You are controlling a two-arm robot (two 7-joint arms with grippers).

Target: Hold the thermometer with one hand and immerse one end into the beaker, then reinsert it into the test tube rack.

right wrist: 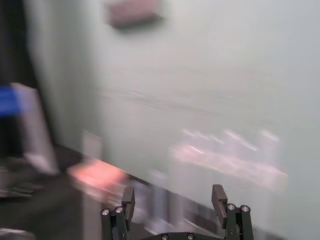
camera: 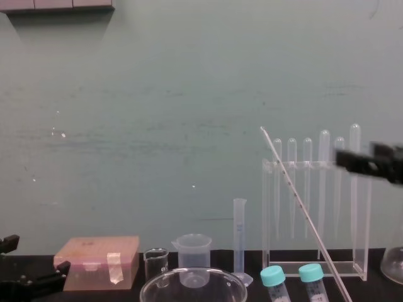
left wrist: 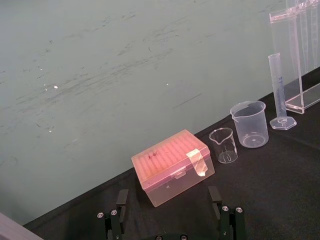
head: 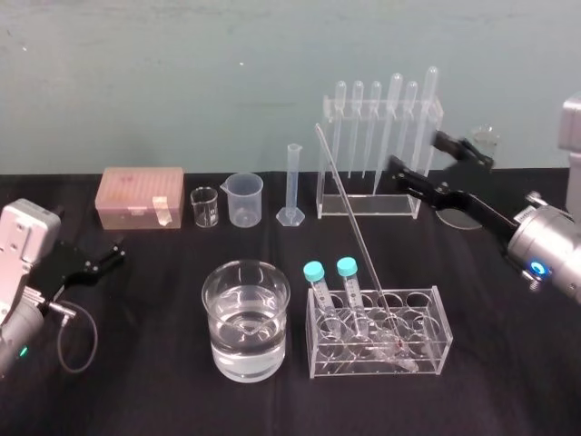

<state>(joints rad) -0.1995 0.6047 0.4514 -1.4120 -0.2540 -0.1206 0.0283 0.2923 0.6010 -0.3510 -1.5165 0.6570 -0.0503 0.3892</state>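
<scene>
The thermometer (head: 356, 234) is a long thin glass rod. It leans with its lower end inside the low clear test tube rack (head: 434, 338), beside two teal-capped tubes (head: 315, 272), and its top points up and to the left. In the chest view the thermometer (camera: 296, 195) slants across the tall pipette stand. The beaker (head: 245, 320), a wide glass partly filled with water, stands left of the rack. My right gripper (head: 414, 152) hovers open behind the rack, clear of the thermometer and holding nothing; in its own wrist view the right gripper (right wrist: 173, 200) is spread wide. My left gripper (head: 116, 254) rests open at the far left.
A tall clear stand (head: 363, 204) with several pipettes is at the back. Left of it are a graduated cylinder (head: 292, 186), a plastic beaker (head: 244, 198), a small glass beaker (head: 205, 207) and a pink tip box (head: 141, 196). A round flask (head: 463, 211) sits behind my right gripper.
</scene>
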